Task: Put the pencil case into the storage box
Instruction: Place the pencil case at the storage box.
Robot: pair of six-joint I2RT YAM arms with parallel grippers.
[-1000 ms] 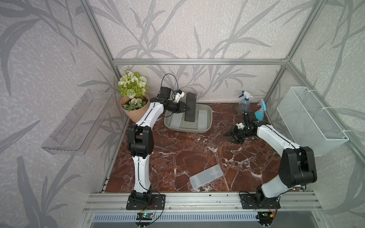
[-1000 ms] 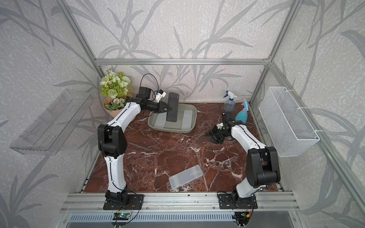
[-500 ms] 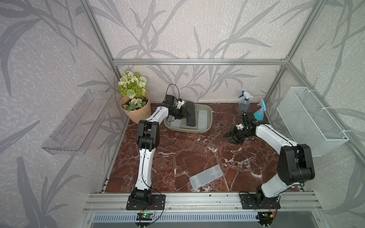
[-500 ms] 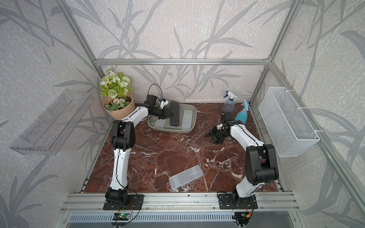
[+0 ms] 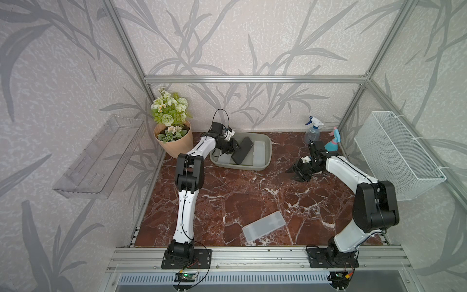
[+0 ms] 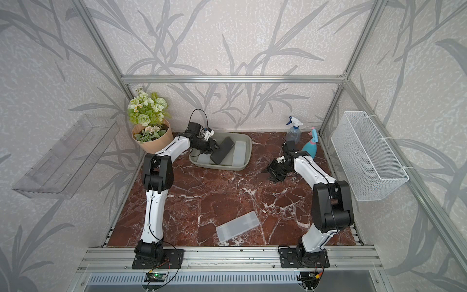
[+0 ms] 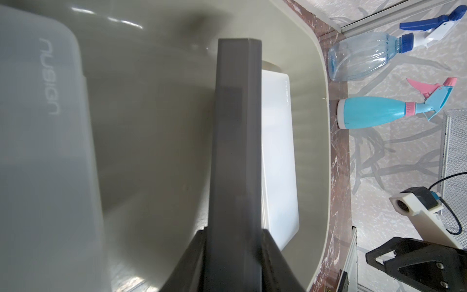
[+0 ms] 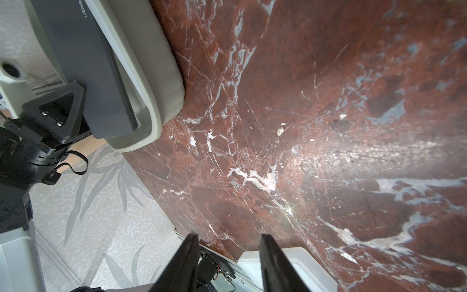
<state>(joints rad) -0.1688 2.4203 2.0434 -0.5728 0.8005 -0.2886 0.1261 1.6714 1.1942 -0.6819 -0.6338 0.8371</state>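
We see the box (image 5: 252,167), a shallow grey-green tub with rounded corners, at the far side of the bench, left of centre. In it a dark case (image 5: 243,152) lies aslant, its left end pinched in the left end effector (image 7: 233,237). A frosted case (image 7: 45,151) lies flat to its left and a white case (image 5: 259,154) to its right. A loose case (image 5: 264,227), also frosted, lies on the bench near the front edge.

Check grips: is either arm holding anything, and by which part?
Left gripper holds the dark pencil case near one end, jaws on its broad faces, other end inside the storage box. Right gripper holds nothing.
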